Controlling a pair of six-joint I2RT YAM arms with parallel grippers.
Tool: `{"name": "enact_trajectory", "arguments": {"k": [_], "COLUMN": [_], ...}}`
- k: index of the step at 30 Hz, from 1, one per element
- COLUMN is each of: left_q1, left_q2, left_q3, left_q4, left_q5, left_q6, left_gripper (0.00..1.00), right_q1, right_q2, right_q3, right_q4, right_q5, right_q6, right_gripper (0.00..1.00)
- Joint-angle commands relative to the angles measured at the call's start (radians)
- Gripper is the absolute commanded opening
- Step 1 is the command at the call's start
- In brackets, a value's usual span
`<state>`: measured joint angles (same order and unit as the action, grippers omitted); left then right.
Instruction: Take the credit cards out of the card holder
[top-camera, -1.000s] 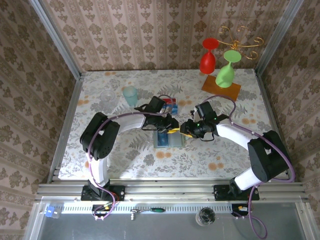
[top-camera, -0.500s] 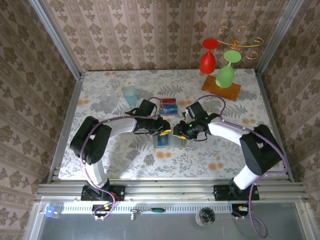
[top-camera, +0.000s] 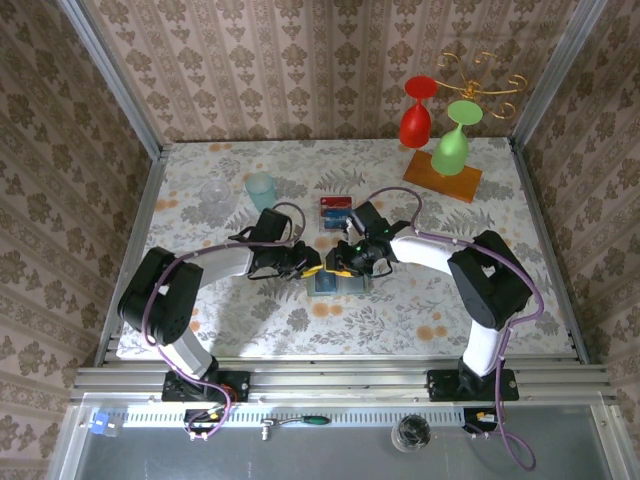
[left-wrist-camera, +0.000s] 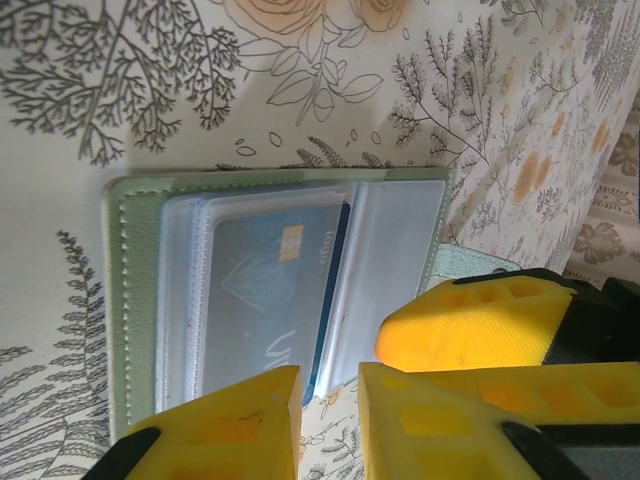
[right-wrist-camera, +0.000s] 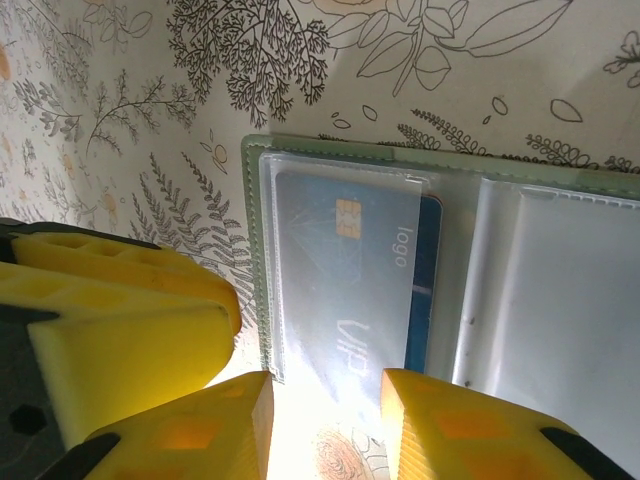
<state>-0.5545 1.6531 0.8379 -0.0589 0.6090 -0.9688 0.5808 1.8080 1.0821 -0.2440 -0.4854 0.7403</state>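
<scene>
From above, the card holder lies open near the middle of the desk. My left gripper and right gripper meet over it.

At my left wrist, the left gripper has its jaws narrowly parted at the card holder's edge, with nothing between them. A blue credit card sits in a clear sleeve.

At my right wrist, the right gripper is released, with bare desk showing through the gap. I judge the credit card light, stiff and slick, and the sleeve floppy. The holder would likely slide, so I'd pin one panel and pinch the dark strip of card protruding beside the fold.
</scene>
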Motion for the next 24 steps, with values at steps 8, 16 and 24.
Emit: {"name": "enact_trajectory", "arguments": {"k": [8, 16, 24], "left_q1": [0.015, 0.017, 0.02], "left_q2": [0.057, 0.095, 0.073], "left_q3": [0.048, 0.049, 0.046], "left_q4": [-0.043, -0.041, -0.068], "left_q5": [0.005, 0.02, -0.002], "left_q6": [0.065, 0.074, 0.093], "left_gripper": [0.07, 0.03, 0.02], "right_q1": [0.005, 0.005, 0.005], "right_q2": [0.023, 0.04, 0.065], "right_q3": [0.016, 0.007, 0.021], "right_q4": [-0.043, -0.023, -0.014], "right_q5": [0.027, 0.021, 0.014], "right_q6": [-0.013, -0.013, -0.015], "right_gripper": [0.34, 0.29, 0.26]}}
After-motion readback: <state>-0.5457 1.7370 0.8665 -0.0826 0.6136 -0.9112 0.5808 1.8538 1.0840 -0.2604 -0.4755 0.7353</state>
